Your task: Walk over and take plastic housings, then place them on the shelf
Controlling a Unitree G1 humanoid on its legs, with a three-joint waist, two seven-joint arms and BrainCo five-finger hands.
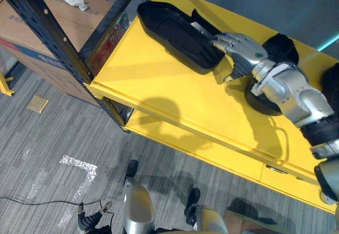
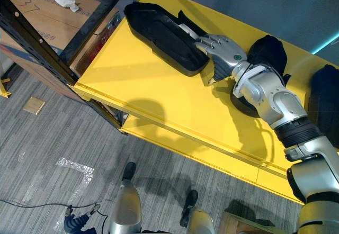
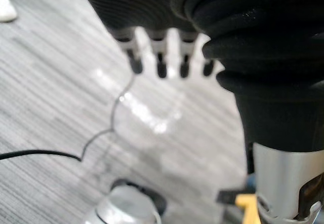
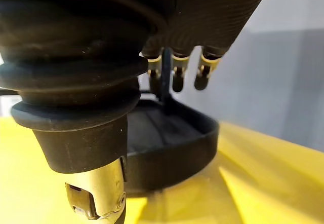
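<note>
Left eye view: the right hand (image 1: 241,51) lies with fingers nearly straight over the near rim of a long black housing (image 1: 177,33), thumb apart beside it, pinching nothing. The housing rests flat on top of the yellow shelf (image 1: 159,86), toward its back left corner, so this placement looks nearly done; only closing the hand on it, adjusting its position and letting go seem left. Three dark housings appear to sit on the shelf: the long one, a rounded one (image 1: 280,46) partly behind the forearm, and another (image 1: 331,86) at the shelf's right end. The left hand (image 3: 161,62) hangs relaxed over the floor, off the shelf.
</note>
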